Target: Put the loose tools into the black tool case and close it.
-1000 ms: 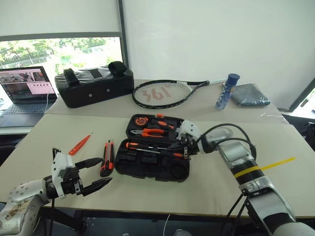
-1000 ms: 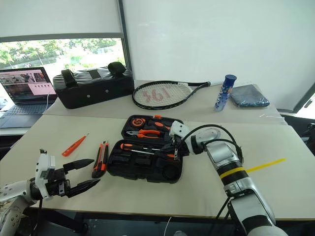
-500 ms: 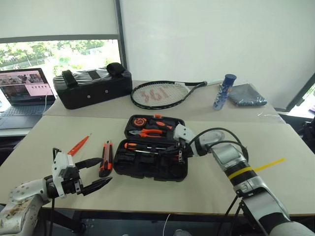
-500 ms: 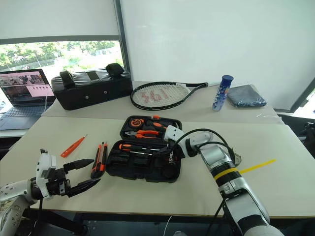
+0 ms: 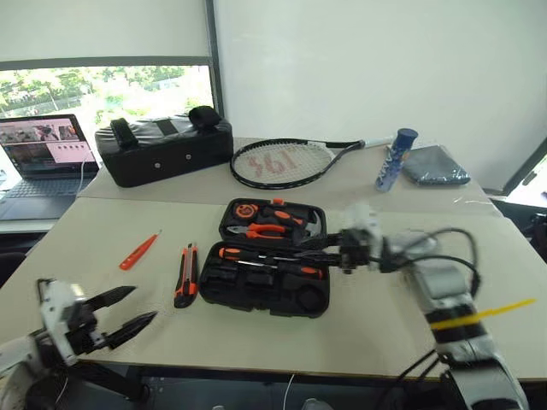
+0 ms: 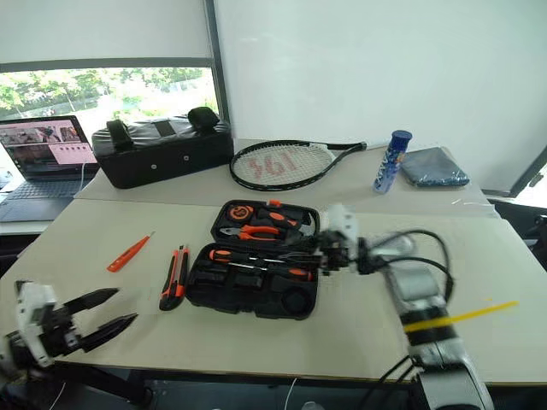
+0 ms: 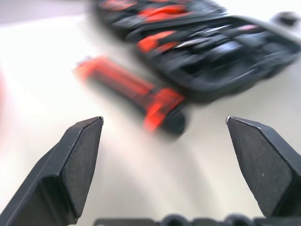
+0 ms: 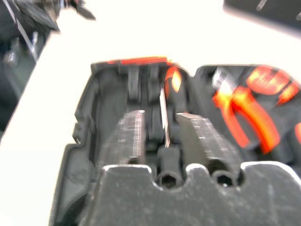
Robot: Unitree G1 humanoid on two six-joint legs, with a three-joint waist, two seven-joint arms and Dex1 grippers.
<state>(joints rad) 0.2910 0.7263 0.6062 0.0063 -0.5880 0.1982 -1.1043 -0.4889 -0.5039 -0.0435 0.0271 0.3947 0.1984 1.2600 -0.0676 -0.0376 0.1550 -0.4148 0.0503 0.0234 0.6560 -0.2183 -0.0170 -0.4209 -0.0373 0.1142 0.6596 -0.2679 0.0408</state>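
The black tool case [image 5: 214, 295] lies open in the middle of the table. A black-and-orange screwdriver [image 5: 229, 252] rests in its near half, and orange pliers [image 5: 261, 229] sit in the far half. My right gripper [image 5: 312, 244] hovers over the case's right side, pointing left. It is open, and the right wrist view shows the screwdriver's shaft below the gap between its fingers [image 8: 129, 134]. The black-and-orange utility knife [image 5: 185, 274] lies left of the case, and the small orange screwdriver [image 5: 139, 250] further left. My left gripper [image 5: 128, 309] is open at the front left edge, short of the knife [image 7: 141, 92].
At the back lie a tennis racket [image 5: 282, 162], a black soft bag with straps [image 5: 162, 149], a blue bottle [image 5: 391, 158] and a grey cloth [image 5: 434, 166]. A laptop [image 5: 38, 158] stands at the far left. A yellow strip [image 5: 487, 312] sticks out from my right arm.
My right gripper has shifted to the right but is still over the screwdriver in the case. My left gripper has moved left toward the table's front left corner.
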